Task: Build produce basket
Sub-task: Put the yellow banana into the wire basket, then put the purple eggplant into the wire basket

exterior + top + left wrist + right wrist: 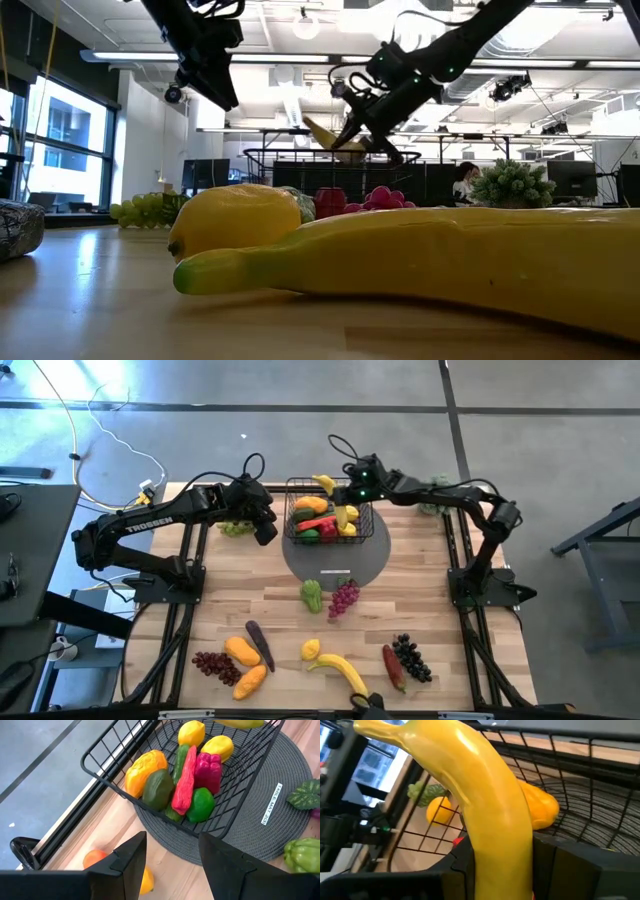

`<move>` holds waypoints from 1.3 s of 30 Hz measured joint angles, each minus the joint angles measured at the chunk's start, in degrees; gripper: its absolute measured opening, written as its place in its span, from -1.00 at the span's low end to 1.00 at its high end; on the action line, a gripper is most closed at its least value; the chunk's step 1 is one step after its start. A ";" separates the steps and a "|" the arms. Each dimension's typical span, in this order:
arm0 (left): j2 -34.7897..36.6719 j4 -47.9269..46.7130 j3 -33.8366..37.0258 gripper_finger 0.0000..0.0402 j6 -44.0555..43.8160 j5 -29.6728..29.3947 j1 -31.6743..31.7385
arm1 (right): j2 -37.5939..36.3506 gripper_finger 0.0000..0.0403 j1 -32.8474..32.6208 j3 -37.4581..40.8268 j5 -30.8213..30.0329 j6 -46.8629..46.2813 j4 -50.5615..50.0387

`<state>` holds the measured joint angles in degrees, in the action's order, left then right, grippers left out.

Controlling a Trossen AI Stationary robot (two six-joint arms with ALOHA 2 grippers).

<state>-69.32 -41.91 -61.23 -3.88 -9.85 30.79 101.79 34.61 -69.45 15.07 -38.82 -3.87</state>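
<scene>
Right tool (345, 487) clamped across the middle of a yellow banana (485, 805), held over the far rim of the black wire basket (372, 525). Banana curving up and out beyond the fingers, stem end free, well above the load. Judged light, stiff, hollow plastic with a glossy skin, so prone to swivel in a mid-body pinch. Best taken at the thickest stretch, across the curve, as here.

Below that tool, inside the basket: orange fruit (145, 771), dark green avocado-like piece (158, 788), red chilli (186, 782), magenta pepper (209, 771), green lime-like piece (201, 805), two lemons (192, 733). Already well stocked; banana probably has to lie on top or along the wire wall. Basket itself on a grey round mat (355, 565).

Left tool (266, 528) spread, empty, hovering just off the basket's near-left corner, above the tabletop (280, 600). Green grapes (235, 528) beside it.

Farther from both tools, on the near tabletop: green pepper (312, 595), purple grapes (343, 598), eggplant (260, 645), second banana (342, 671), dark grapes (411, 657). Grape bunches judged knobbly, easiest pinched across the cluster; eggplant smooth, best taken at its waist.
</scene>
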 joint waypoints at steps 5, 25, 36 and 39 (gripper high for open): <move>0.00 0.00 0.00 -0.15 0.00 0.00 0.00 | 0.69 -0.45 -0.68 0.00 -2.53 -1.48 -2.94; 0.00 0.00 0.00 -0.15 0.02 0.02 0.00 | 0.69 -0.16 -0.48 0.00 -4.57 -1.93 -4.10; 0.00 0.00 0.00 -0.15 0.02 0.04 0.00 | 0.69 -0.03 -0.48 -0.37 -4.61 -3.40 -4.67; 0.00 0.00 0.00 -0.15 0.01 0.11 0.00 | 0.69 -0.02 -0.48 -2.49 -5.19 -3.21 -6.65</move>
<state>-69.32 -41.91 -61.23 -3.86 -9.74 30.79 102.48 34.13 -71.94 9.88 -42.03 -10.52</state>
